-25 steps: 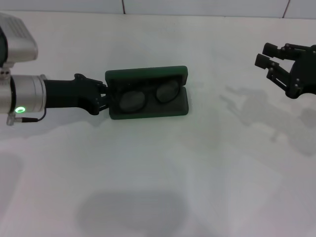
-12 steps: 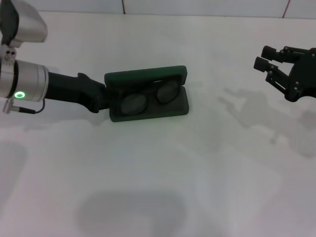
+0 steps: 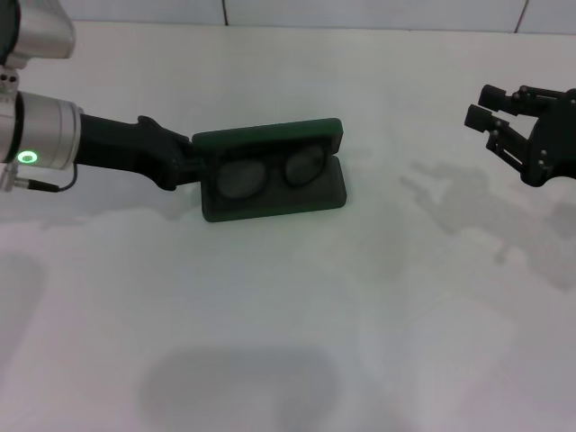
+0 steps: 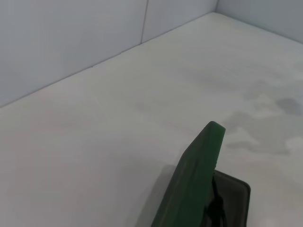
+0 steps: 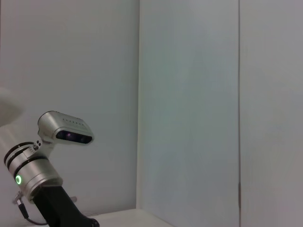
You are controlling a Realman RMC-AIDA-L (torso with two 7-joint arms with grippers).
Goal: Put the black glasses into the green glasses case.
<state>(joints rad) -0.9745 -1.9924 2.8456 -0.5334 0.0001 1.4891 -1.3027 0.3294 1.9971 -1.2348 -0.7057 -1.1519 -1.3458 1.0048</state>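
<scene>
Head view black glasses [image 3: 270, 173] in case [image 3: 270, 193], wrist lid and part of tray

Dim even light, soft shadows

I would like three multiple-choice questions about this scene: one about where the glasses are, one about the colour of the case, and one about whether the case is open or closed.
1. Where are the black glasses?
A. inside the case
B. on the table beside the case
C. in the right gripper

2. What colour is the green glasses case outside?
A. red
B. dark green
C. white

3. What is the state of the case?
A. shut flat
B. open, lid raised
C. lid removed

Answers:
1 A, both lenses lie in the tray; the right gripper hangs empty, far off.
2 B, seen in head and left wrist views.
3 B, the lid stands up at the left gripper.
</scene>
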